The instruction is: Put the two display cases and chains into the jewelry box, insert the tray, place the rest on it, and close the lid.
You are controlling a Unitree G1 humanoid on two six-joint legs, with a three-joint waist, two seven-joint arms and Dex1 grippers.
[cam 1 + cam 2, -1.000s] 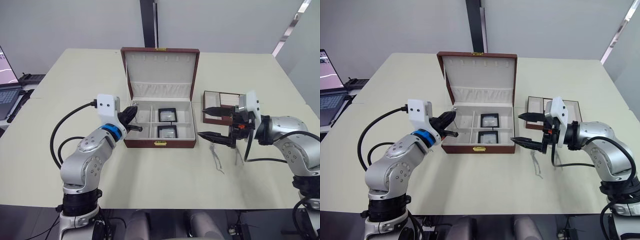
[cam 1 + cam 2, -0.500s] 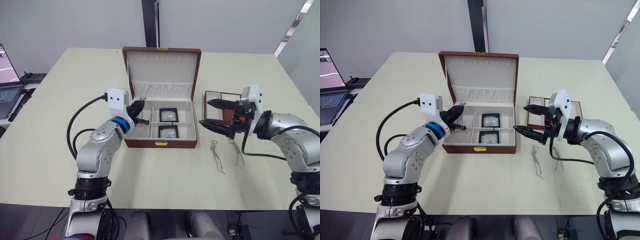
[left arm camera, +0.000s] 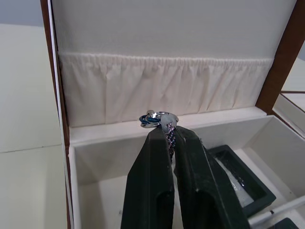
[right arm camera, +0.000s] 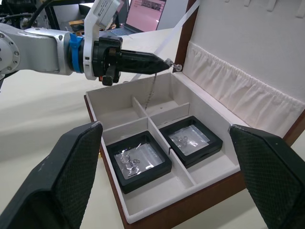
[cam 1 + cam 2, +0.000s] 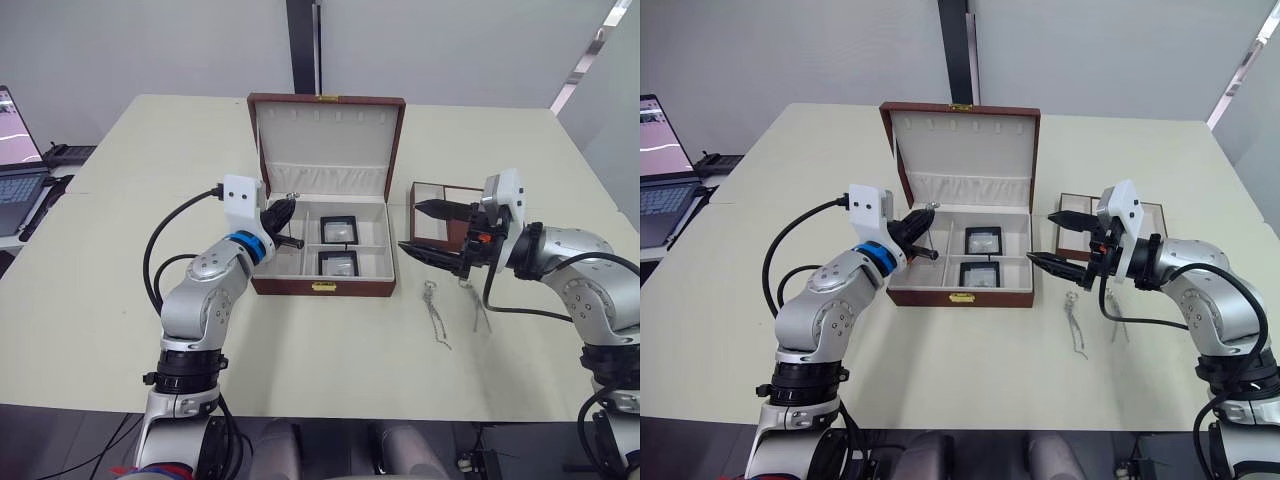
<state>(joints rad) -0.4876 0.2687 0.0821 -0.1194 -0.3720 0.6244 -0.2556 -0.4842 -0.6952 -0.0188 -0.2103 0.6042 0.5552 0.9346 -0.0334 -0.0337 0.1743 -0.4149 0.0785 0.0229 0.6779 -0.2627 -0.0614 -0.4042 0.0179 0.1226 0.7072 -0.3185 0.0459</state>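
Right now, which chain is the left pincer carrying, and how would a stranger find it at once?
Start at the open jewelry box in the middle of the table. Over its rear left compartment, the left pincer is shut on a thin silver chain that hangs down into the box. Unlike the chains lying on the table to the right, its ring has a teal bit.

Head stereo pair looked forward and down over the table (image 5: 90,300). Left wrist camera sat close, facing the lid (image 3: 167,52) beyond its fingertips. Right wrist camera looked across the box (image 4: 157,210). All views shared the box.
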